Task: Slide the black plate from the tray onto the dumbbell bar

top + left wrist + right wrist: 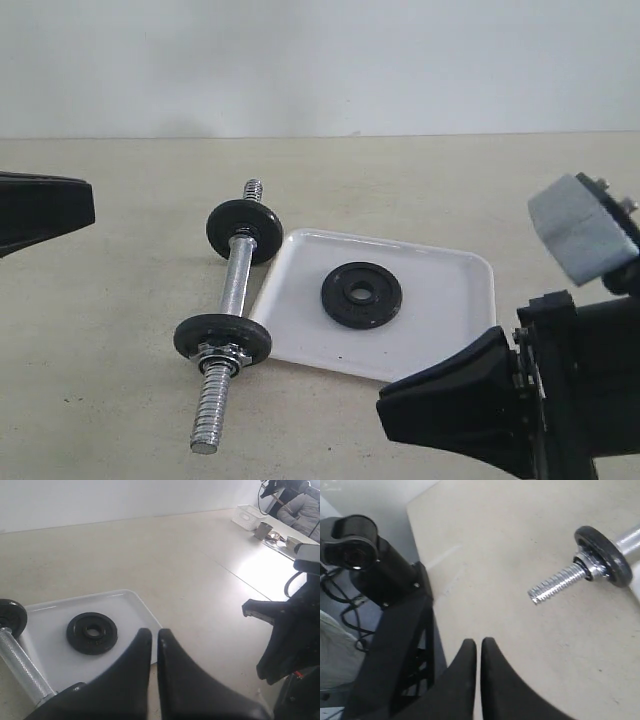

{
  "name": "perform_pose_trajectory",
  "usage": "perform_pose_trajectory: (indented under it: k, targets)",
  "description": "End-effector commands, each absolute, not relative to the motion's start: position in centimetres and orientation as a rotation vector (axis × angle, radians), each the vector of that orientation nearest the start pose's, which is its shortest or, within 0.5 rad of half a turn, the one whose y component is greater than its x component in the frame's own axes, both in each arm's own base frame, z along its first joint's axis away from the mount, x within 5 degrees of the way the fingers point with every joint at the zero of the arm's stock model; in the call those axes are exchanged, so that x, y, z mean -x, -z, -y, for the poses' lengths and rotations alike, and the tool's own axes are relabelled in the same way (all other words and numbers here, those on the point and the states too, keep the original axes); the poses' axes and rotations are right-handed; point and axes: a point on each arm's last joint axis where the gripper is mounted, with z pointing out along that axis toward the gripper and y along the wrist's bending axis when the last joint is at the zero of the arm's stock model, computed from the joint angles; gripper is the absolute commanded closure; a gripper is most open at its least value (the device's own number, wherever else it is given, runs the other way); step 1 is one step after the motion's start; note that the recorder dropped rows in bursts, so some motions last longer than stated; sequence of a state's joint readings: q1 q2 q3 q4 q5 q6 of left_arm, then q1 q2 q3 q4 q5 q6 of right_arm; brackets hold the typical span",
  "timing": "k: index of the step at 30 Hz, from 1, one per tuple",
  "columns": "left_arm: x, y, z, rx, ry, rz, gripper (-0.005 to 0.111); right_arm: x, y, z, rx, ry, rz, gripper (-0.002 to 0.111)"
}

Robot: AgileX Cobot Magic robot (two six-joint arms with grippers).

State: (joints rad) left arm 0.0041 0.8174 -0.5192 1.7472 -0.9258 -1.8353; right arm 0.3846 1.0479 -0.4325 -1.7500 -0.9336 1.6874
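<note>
The left hand (153, 632) has its two black fingers pressed together with nothing between them, tips pointing toward the tray (120, 610). In the exterior view this hand (60, 208) hangs well to the left of the tray (440, 300), beyond the dumbbell bar (236, 285). The right hand (478, 642) is likewise closed tight and empty. It hovers above the bare surface (530, 655) near the tray's front right corner, seen from outside as a dark wedge (400, 408).

The black plate (338, 296) lies flat inside the tray, roughly at its middle and clear of the rim, its central hole facing up (77, 632). The white tray rests flat on the beige surface (120, 400).

The dumbbell bar lies on the surface just beside the tray's left edge and runs along it. Two other black plates are on it, the far mounted plate (244, 232) by the tray's far left corner and the near mounted plate (221, 338) by its near left corner. Whether either touches the rim cannot be told. A threaded end (555, 586) sticks out past each plate, and a nut (222, 356) sits against the near one.
</note>
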Motion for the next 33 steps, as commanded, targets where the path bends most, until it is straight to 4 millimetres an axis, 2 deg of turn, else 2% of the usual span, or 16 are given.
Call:
perform_pose_trajectory:
  k: [1,4,8,13,16,19,22,25,27,28,31,33]
  targets:
    - [-13.8,-30.2,7.0,-0.568,0.862,-1.84,0.103,-13.1,-23.2,-12.2,1.053,-0.958,-1.95,0.109]
    - [-13.9,-30.1,6.9,-0.557,0.848,-1.841,0.103,-13.8,-23.2,-11.9,1.006,-0.87,-1.941,0.109]
    - [-14.0,-30.1,6.8,-0.541,0.83,-1.843,0.103,-14.6,-23.8,-11.9,0.883,-0.866,-1.904,0.109]
    - [-14.0,-30.1,6.8,-0.541,0.83,-1.843,0.103,-15.7,-25.7,-11.9,0.489,-1.054,-1.835,0.109]
    - [-14.0,-30.1,6.8,-0.541,0.83,-1.843,0.103,-16.6,-27.4,-11.6,0.229,-1.181,-1.702,0.109]
    - [-14.0,-30.1,6.8,-0.543,0.832,-1.842,0.103,-17.0,-29.3,-11.0,0.154,-1.192,-1.465,0.109]
    - [-14.0,-30.1,6.8,-0.543,0.832,-1.842,0.103,-17.3,-31.2,-9.8,0.15,-1.027,-1.203,0.109]
    - [-14.0,-30.1,6.8,-0.543,0.832,-1.842,0.103,-17.9,-32.3,-8.8,0.268,-0.581,-1.057,0.109]
    - [-14.0,-30.1,6.8,-0.543,0.832,-1.842,0.103,-18.8,-32.4,-8.5,0.342,-0.322,-1.096,0.109]
    - [-14.0,-30.1,6.8,-0.543,0.832,-1.842,0.103,-19.3,-32.3,-8.4,0.364,-0.252,-1.167,0.109]
    - [-14.0,-30.1,6.8,-0.542,0.83,-1.843,0.103,-20.6,-31.0,-8.3,0.413,-0.172,-1.476,0.109]
    - [-14.1,-30.1,6.8,-0.538,0.826,-1.843,0.103,-20.7,-29.6,-8.3,0.477,-0.156,-1.685,0.109]
